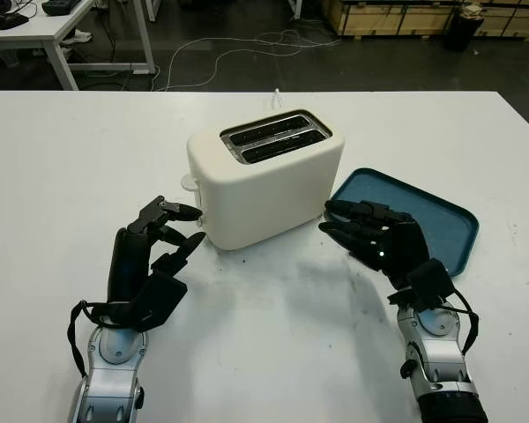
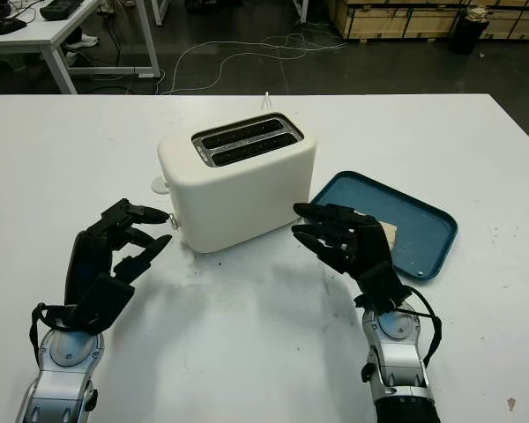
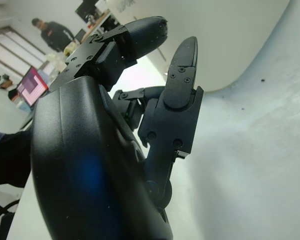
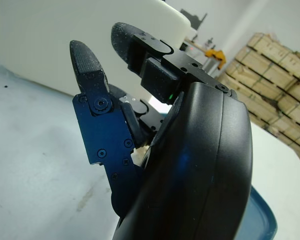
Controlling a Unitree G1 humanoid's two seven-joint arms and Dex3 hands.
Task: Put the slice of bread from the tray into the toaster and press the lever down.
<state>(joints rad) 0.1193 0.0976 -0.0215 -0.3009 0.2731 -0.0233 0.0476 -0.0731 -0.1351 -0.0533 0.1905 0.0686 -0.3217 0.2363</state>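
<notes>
Neither toaster (image 1: 264, 176) slot holds bread; you have every step left. The bread slice (image 2: 387, 232) lies in the blue tray (image 1: 441, 220), behind the right hand (image 2: 339, 236). Both hands, including the left hand (image 1: 163, 233), hold nothing, fingers loosely extended.

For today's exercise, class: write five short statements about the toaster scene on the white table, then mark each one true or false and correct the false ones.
1. The toaster stands upright with both slots empty. True.
2. The blue tray lies on the left hand's side of the toaster. False: it lies on the right hand's side.
3. The right hand holds the slice of bread. False: it is open, in front of the tray; the slice lies on the tray behind it.
4. The left hand is open, near the toaster's lever end. True.
5. The toaster sits on the tray. False: it stands on the table beside the tray.
</notes>
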